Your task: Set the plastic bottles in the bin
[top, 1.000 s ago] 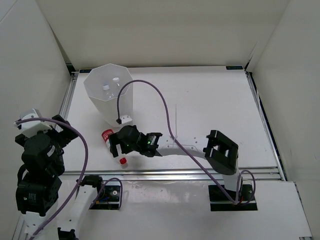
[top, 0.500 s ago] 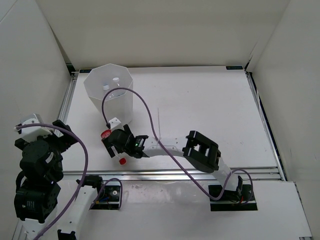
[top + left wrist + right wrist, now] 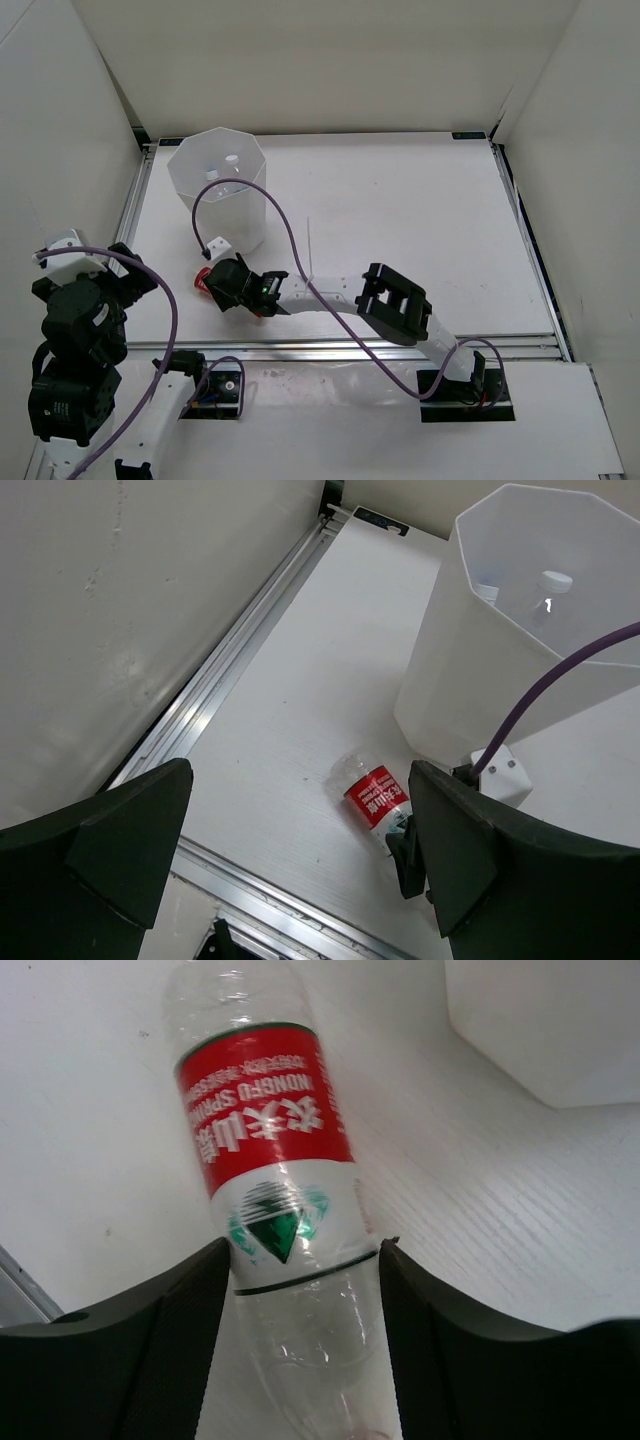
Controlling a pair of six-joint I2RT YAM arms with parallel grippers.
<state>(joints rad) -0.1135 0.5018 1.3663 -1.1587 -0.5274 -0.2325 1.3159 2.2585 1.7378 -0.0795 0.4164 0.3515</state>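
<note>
Fingers (image 3: 160,1350) of your right gripper (image 3: 305,1260) press both sides of the red-labelled bottle (image 3: 262,1110), lying on the table (image 3: 90,1160) near the bin (image 3: 560,1020); your left gripper (image 3: 300,825) stands wide apart.

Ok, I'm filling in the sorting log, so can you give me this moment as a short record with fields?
bin: white, upright, far left of the table
inside it: two white-capped bottles
outside it: red-labelled bottle, lying on its side on the table just in front of the bin
right gripper: fingers against both sides of the red-labelled bottle, not lifted
left gripper: open, holding nothing, off to the left
</note>
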